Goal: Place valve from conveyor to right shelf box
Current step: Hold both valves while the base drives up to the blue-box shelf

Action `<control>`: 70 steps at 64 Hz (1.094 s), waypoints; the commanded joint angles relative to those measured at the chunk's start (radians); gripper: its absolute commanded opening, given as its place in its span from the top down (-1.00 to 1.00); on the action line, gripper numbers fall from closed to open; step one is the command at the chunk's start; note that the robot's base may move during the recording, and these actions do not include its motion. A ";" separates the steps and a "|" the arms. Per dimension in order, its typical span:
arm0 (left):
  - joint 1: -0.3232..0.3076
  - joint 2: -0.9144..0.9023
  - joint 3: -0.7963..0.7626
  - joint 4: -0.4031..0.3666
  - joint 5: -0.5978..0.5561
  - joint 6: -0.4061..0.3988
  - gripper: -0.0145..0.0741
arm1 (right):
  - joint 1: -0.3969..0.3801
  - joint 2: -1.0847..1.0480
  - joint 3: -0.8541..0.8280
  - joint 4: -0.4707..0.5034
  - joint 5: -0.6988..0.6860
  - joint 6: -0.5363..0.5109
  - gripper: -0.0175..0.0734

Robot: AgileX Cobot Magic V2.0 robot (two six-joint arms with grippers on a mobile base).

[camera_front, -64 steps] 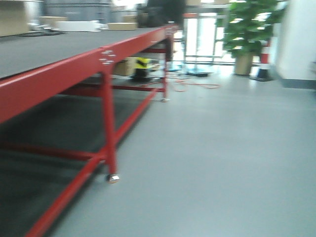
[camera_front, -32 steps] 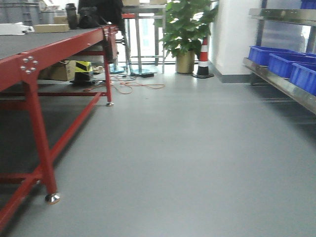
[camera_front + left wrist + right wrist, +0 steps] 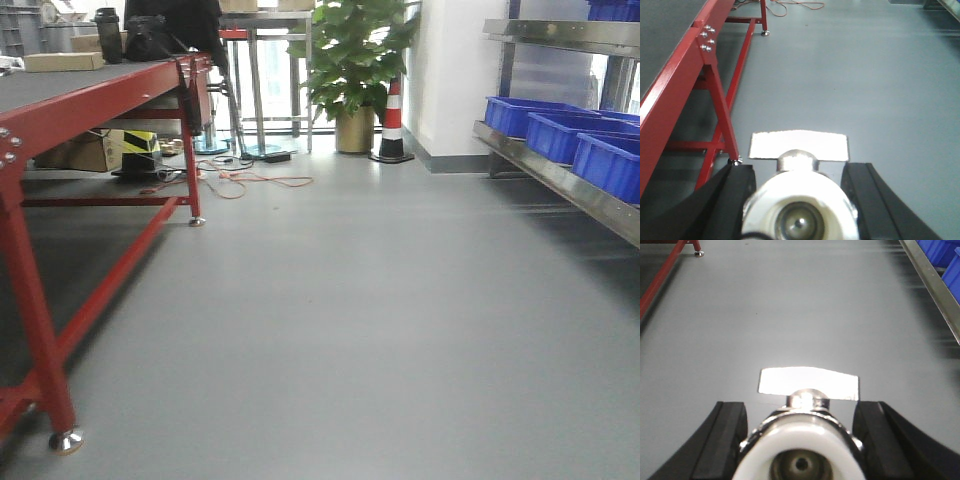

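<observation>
In the left wrist view my left gripper (image 3: 800, 172) is shut on a valve (image 3: 800, 202), a white round-ended metal body with a flat bright handle (image 3: 799, 145), held between black fingers (image 3: 735, 185). My right gripper (image 3: 801, 412) is shut on a second valve (image 3: 800, 445) of the same kind. The conveyor (image 3: 40, 85), a dark grey belt on a red frame, runs along the left. On the right stands a metal shelf (image 3: 560, 175) with blue boxes (image 3: 615, 165). Neither gripper shows in the front view.
Grey floor (image 3: 350, 320) lies between the conveyor and the shelf. A red conveyor leg (image 3: 40, 340) stands near left. At the back are a potted plant (image 3: 355, 60), a striped cone (image 3: 392, 120), orange cables (image 3: 250, 180) and a cardboard box (image 3: 90, 150).
The front view has swung to the right: the conveyor slid toward the left edge, and the shelf with blue boxes came into view on the right.
</observation>
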 commanded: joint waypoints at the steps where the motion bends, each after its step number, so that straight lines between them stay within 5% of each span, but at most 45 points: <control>1: -0.003 -0.006 -0.006 -0.009 -0.050 0.001 0.92 | -0.002 -0.016 -0.008 -0.009 -0.068 -0.004 0.97; 70: -0.003 -0.006 -0.006 -0.009 -0.050 0.001 0.92 | -0.002 -0.016 -0.008 -0.009 -0.068 -0.004 0.97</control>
